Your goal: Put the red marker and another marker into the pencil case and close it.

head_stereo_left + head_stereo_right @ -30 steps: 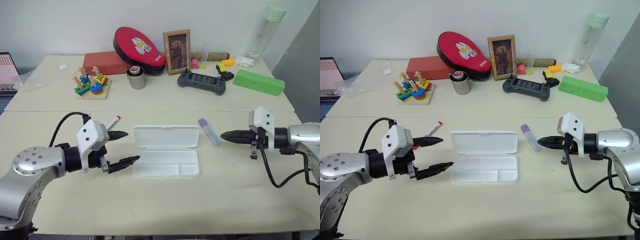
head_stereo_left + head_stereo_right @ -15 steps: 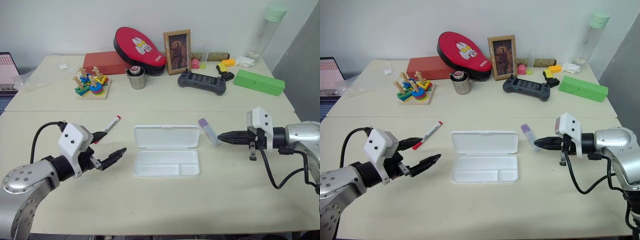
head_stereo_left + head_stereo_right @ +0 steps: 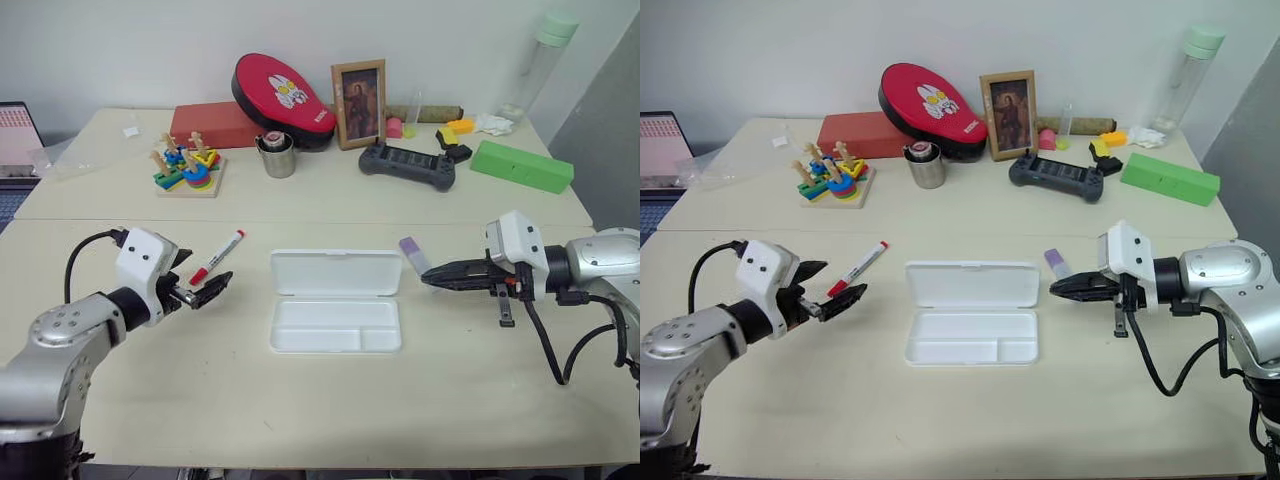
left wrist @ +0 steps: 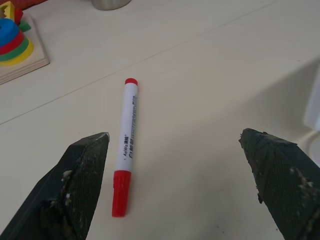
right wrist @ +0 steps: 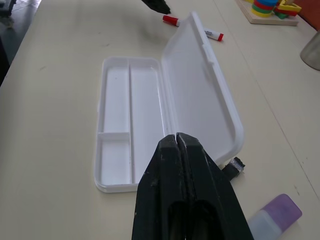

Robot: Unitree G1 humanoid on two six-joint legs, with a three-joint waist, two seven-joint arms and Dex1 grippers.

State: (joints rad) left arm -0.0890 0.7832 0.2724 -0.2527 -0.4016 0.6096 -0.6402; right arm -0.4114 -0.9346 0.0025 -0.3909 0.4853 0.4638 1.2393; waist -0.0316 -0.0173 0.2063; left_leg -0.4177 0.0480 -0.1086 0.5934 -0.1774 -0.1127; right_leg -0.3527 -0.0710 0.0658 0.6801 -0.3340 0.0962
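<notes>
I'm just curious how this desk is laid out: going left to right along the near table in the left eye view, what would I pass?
left gripper, open → red marker → pencil case, lid open → lilac marker → right gripper, shut.

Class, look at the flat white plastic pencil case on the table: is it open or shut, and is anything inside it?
Open and empty: the flat white plastic pencil case has its lid standing up at a slant, tray compartments bare.

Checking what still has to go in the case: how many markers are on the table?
2. The red marker lies left of the open case, in front of the open left gripper. The lilac marker lies by the case's right end, near the right gripper.
</notes>
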